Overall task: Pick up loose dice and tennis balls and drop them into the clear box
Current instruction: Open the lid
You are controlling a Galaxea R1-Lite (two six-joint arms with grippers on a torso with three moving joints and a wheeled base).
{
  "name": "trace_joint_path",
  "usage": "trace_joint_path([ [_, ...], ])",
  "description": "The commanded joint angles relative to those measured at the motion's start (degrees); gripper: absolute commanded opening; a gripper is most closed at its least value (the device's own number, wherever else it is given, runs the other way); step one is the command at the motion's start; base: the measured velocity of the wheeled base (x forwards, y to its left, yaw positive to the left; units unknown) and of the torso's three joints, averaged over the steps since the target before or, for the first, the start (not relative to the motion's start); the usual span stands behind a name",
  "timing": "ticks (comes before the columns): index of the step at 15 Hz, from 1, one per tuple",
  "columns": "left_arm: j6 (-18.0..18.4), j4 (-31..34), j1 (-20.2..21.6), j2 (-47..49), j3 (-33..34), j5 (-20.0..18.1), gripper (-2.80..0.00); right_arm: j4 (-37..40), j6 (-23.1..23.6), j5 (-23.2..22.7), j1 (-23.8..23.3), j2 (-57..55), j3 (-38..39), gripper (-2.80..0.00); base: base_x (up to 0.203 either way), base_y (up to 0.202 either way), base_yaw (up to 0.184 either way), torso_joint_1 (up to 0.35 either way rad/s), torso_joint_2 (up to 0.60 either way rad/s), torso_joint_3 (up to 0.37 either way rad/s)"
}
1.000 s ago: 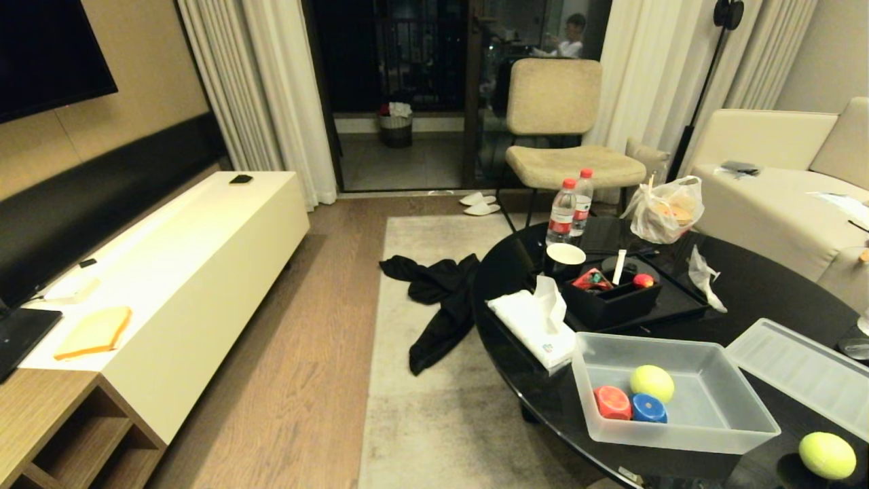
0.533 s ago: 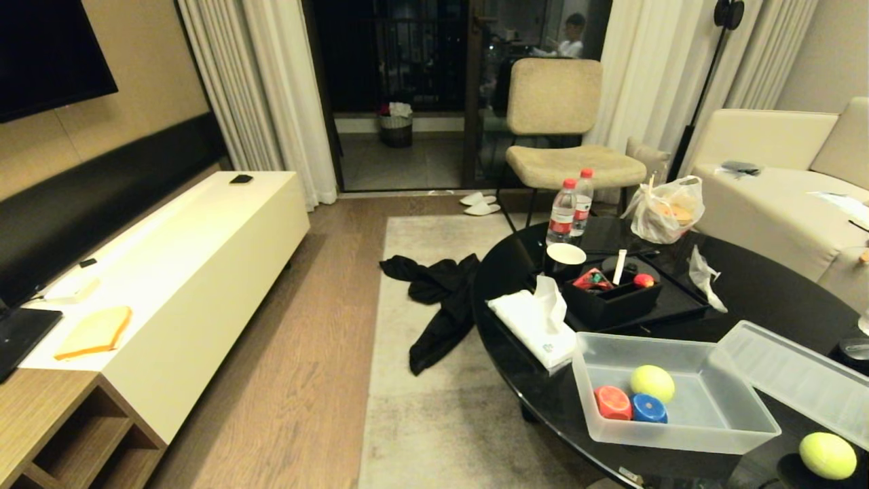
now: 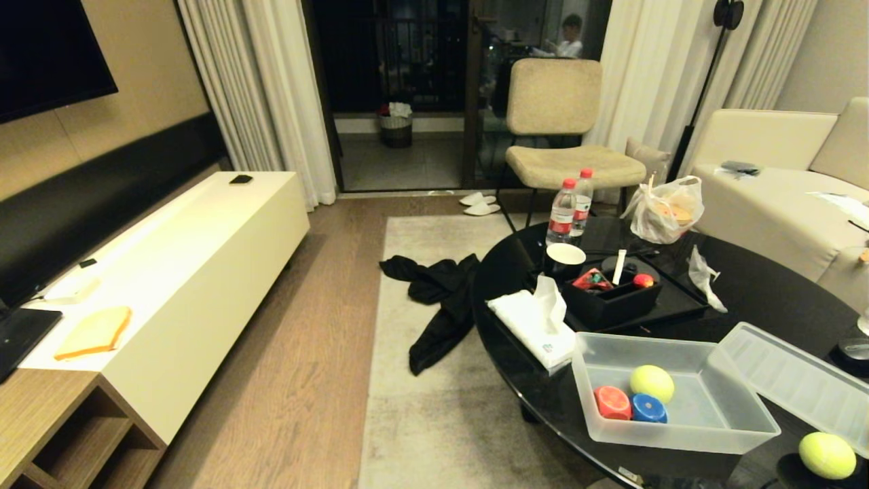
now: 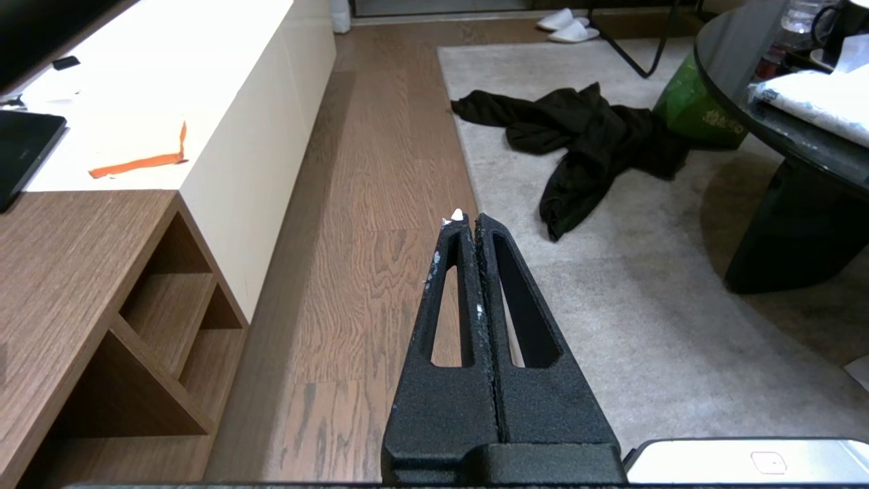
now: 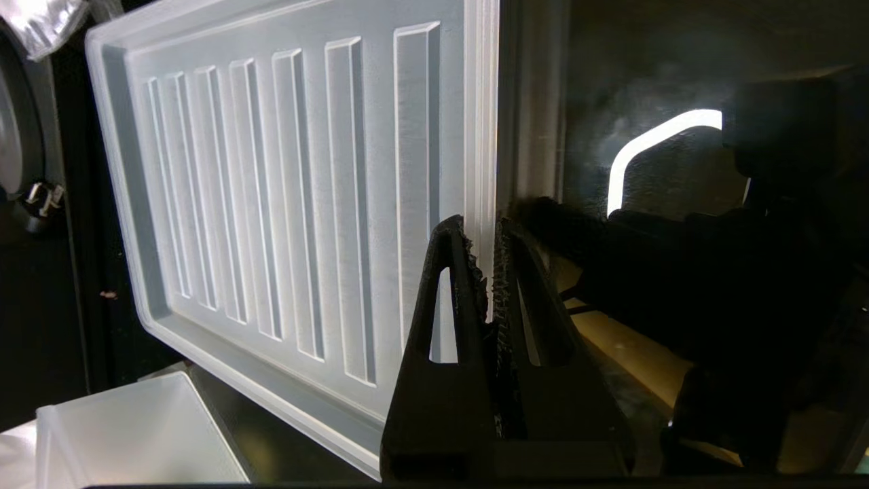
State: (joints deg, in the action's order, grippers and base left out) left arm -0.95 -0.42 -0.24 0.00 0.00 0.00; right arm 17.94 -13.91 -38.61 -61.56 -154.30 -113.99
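Head: clear box [image 3: 706, 435] open on black table [image 3: 767, 292]; holds 1 tennis ball [image 3: 652, 383], red die [image 3: 612, 402], blue die [image 3: 649, 408]. 2nd ball [image 3: 827, 455] loose beside box.
L wrist: left gripper [image 4: 468, 219] closed, empty, parked over floor.
R wrist: right gripper [image 5: 487, 227] pinches lid [image 5: 299, 204] rim, prob. to clear path.

The left end effector [image 4: 468, 219] hangs parked, its fingers pressed together, gripping nothing. The right end effector [image 5: 487, 231] has its fingers pinched onto the edge of the ribbed lid [image 5: 285, 204].
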Motion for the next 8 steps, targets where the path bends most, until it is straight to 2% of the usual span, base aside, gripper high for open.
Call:
trace_joint_path([
  [1,0.05,-0.02,-0.02,0.0,0.18,0.0,-2.8,0.34,0.4,-0.24,0.3,-0.74,0.0,-2.8,0.0,0.0,0.0,0.0,0.0,0.0],
  [3,-0.02,-0.02,-0.02,0.0,0.18,0.0,-2.8,0.52,1.81,-0.24,0.3,-1.36,0.0,-2.8,0.0,0.0,0.0,0.0,0.0,0.0],
  [8,-0.01,-0.02,-0.02,0.0,0.18,0.0,-2.8,1.22,1.96,-0.15,0.3,-1.45,0.0,-2.8,0.0,0.0,0.0,0.0,0.0,0.0],
])
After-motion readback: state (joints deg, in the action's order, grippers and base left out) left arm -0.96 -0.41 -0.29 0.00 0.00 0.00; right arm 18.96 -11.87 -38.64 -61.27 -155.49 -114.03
